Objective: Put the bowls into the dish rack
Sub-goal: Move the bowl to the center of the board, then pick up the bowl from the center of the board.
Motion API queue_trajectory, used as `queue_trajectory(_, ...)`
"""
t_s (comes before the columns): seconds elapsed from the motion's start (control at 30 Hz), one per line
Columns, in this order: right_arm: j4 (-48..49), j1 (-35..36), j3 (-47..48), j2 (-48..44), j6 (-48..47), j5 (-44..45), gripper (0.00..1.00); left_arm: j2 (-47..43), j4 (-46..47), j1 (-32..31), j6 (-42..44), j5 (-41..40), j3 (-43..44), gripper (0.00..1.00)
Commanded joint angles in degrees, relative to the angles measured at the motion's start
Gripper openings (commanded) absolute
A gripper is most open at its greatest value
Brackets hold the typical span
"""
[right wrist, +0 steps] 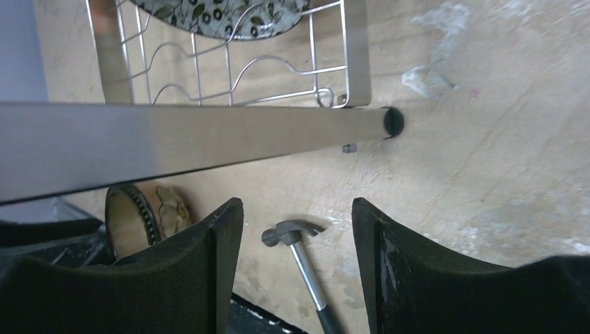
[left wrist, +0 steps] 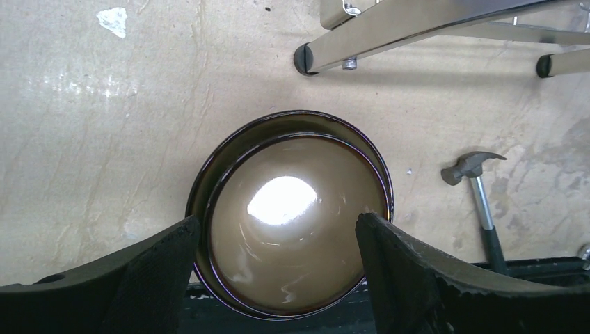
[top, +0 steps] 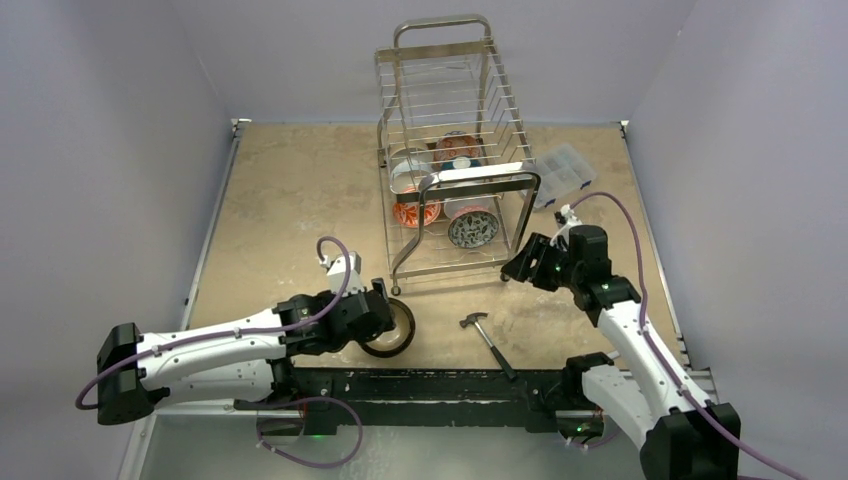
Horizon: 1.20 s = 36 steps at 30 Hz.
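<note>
Hanging over a dark brown bowl point(left wrist: 289, 209), your left gripper point(left wrist: 278, 221) had its jaws spread wide, with its fingers point(left wrist: 139, 278) over the two sides of the rim. I could not tell if the fingers touched the bowl. That bowl was cream inside and sat on the worktop point(top: 290, 200), just in front of the near left leg of the dish rack point(top: 438, 48). Your right gripper point(right wrist: 296, 205) was by the near right corner of the dish rack. Its jaws were wide apart too, and nothing was between them. Inside the dish rack you had a red-and-white bowl point(top: 417, 212) on the near left side and a grey patterned bowl point(top: 472, 229) on the near right side. More bowls point(top: 458, 150) sat behind them, deeper in the dish rack. A hammer point(top: 490, 345) lay on the worktop in front of the dish rack, to the right of the brown bowl. A clear plastic box point(top: 562, 170) sat just beside the right side of the dish rack.
</note>
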Motion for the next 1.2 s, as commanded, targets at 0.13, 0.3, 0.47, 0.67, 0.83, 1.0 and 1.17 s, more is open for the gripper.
queue_trajectory(0.13, 5.45, 0.09, -4.20, 0.14, 0.81, -9.02, 0.62, 0.93, -1.52, 1.82, 4.36, 0.26, 2.06, 0.65)
queue_trajectory(0.3, 5.31, 0.08, -3.71, 1.09, -0.17, -9.18, 0.63, 1.46, 1.29, 3.98, 6.29, 3.07, 0.17, 0.61)
queue_trajectory(0.47, 5.32, 0.02, -3.33, 1.52, -0.66, -9.07, 0.63, 4.30, 4.00, 4.71, 8.80, 5.40, -0.20, 0.58)
queue_trajectory(0.67, 6.36, 0.02, -3.40, 2.19, -0.73, -9.35, 0.64, 9.55, 7.95, 4.87, 11.73, 8.09, -0.28, 0.47)
queue_trajectory(0.83, 8.83, 0.06, -4.00, 2.43, -0.82, -12.68, 0.66, 11.64, 10.14, 4.87, 12.96, 7.68, -0.38, 0.29)
queue_trajectory(1.0, 12.63, 0.02, -5.20, 2.64, -1.82, -18.97, 0.75, 11.92, 10.98, 4.91, 14.18, 7.12, 0.56, 0.00)
queue_trajectory(1.17, 13.00, 0.02, -5.69, 2.80, -2.58, -21.39, 0.81, 10.83, 9.87, 4.84, 15.25, 5.93, 2.86, 0.00)
